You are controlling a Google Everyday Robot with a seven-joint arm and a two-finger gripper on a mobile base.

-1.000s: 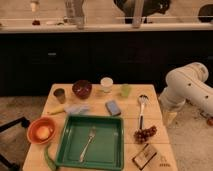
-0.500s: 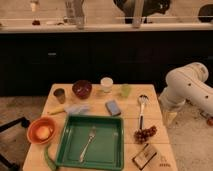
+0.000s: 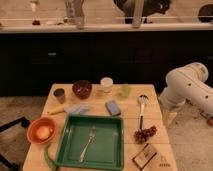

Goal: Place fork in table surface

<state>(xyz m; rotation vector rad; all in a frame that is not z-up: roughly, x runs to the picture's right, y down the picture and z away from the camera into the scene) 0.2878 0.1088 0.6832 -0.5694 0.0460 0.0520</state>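
**In the tray: fork not yet lifted**

In the middle of the green tray [image 3: 65,145], which sits at the near edge of the worktop [image 3: 131,126], lies the fork [image 3: 88,144]. It rests flat on the tray floor, clear of the walls, and it is the only thing in there. By my judgement none of the task is done. The fork has yet to be reached, picked up, carried over the tray rim and set on bare wood.

The fork's long axis runs roughly from the near edge to the far edge, leaning a little. The tines point toward the far edge and slightly right as the camera sees it. The handle end points toward the near-left corner.

The arm [image 3: 187,87] is folded off the right edge of the worktop, well apart from the fork. The hand [image 3: 170,116] seems to hang at the arm's lower end, just beside that edge. Whether it is released or clenched I cannot tell, but it does not hold the fork.

Bare wood that might take the fork lies between the tray and the right edge, on the far side of the grapes [image 3: 145,134]. There is also a strip beyond the tray's far rim, though the sponge [image 3: 113,107] and a cloth [image 3: 77,108] fill part of it.
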